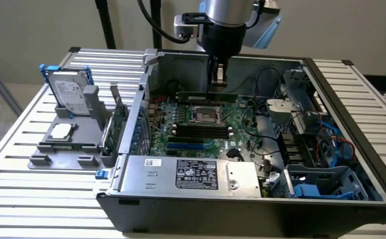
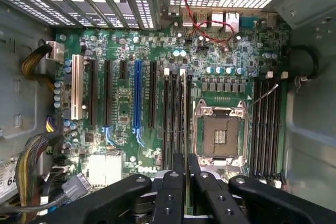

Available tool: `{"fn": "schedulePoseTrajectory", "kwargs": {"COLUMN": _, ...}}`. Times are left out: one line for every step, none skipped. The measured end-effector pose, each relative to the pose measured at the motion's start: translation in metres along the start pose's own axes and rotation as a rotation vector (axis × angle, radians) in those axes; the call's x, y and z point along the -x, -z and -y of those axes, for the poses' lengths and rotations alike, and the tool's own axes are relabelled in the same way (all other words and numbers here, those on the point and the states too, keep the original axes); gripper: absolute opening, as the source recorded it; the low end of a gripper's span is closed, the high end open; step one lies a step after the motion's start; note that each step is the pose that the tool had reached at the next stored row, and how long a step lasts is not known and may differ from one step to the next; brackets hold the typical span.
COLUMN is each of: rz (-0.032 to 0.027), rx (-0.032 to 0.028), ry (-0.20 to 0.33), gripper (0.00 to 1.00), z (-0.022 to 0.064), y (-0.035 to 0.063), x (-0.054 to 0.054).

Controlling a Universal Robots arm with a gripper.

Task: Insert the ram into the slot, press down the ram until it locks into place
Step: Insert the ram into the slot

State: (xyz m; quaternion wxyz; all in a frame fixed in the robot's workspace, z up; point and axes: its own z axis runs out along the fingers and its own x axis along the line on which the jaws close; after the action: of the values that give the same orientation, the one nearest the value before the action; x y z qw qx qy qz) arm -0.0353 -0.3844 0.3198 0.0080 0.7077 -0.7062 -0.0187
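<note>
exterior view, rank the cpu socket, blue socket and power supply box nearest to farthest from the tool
From the tool, shut on the ram:
1. CPU socket, just camera-side of the ram.
2. Blue socket, farther toward the camera.
3. Power supply box, closest to the camera, farthest from the tool.

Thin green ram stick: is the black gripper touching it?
Touching. The wrist view shows the black gripper with its fingers closed against both faces of the thin green ram stick, seen edge-on, with no gap between them.
</note>
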Motion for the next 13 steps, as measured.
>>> {"fn": "schedulePoseTrajectory", "kwargs": {"rz": 0.0001, "rx": 0.0000, "ry": -0.003, "gripper": 0.13, "z": 0.0004, "y": -0.0018, "x": 0.000}}
{"fn": "schedulePoseTrajectory", "kwargs": {"rz": 0.0002, "rx": -0.0001, "ry": -0.006, "gripper": 0.13, "z": 0.0007, "y": -0.0036, "x": 0.000}}
{"fn": "schedulePoseTrajectory", "kwargs": {"rz": 0.0004, "rx": -0.0002, "ry": -0.010, "gripper": 0.13, "z": 0.0008, "y": -0.0054, "x": 0.000}}
{"fn": "schedulePoseTrajectory", "kwargs": {"rz": 0.0006, "rx": -0.0002, "ry": -0.013, "gripper": 0.13, "z": 0.0009, "y": -0.0072, "x": 0.000}}
{"fn": "schedulePoseTrajectory", "kwargs": {"rz": 0.0006, "rx": -0.0003, "ry": -0.016, "gripper": 0.13, "z": 0.0010, "y": -0.0089, "x": 0.000}}
{"fn": "schedulePoseTrajectory", "kwargs": {"rz": 0.0006, "rx": -0.0003, "ry": -0.019, "gripper": 0.13, "z": 0.0011, "y": -0.0109, "x": -0.001}}
{"fn": "schedulePoseTrajectory", "kwargs": {"rz": 0.0008, "rx": -0.0007, "ry": -0.021, "gripper": 0.13, "z": 0.0012, "y": -0.0127, "x": -0.001}}
{"fn": "schedulePoseTrajectory", "kwargs": {"rz": 0.0010, "rx": -0.0010, "ry": -0.023, "gripper": 0.13, "z": 0.0013, "y": -0.0145, "x": -0.002}}
{"fn": "schedulePoseTrajectory", "kwargs": {"rz": 0.0009, "rx": -0.0012, "ry": -0.025, "gripper": 0.13, "z": 0.0013, "y": -0.0162, "x": -0.003}}
{"fn": "schedulePoseTrajectory", "kwargs": {"rz": 0.0011, "rx": -0.0014, "ry": -0.026, "gripper": 0.13, "z": 0.0014, "y": -0.0181, "x": -0.003}}
{"fn": "schedulePoseTrajectory", "kwargs": {"rz": 0.0010, "rx": -0.0014, "ry": -0.027, "gripper": 0.13, "z": 0.0015, "y": -0.0198, "x": -0.004}}
{"fn": "schedulePoseTrajectory", "kwargs": {"rz": 0.0011, "rx": -0.0015, "ry": -0.028, "gripper": 0.13, "z": 0.0015, "y": -0.0216, "x": -0.005}}
{"fn": "schedulePoseTrajectory", "kwargs": {"rz": 0.0011, "rx": -0.0016, "ry": -0.029, "gripper": 0.13, "z": 0.0016, "y": -0.0234, "x": -0.006}}
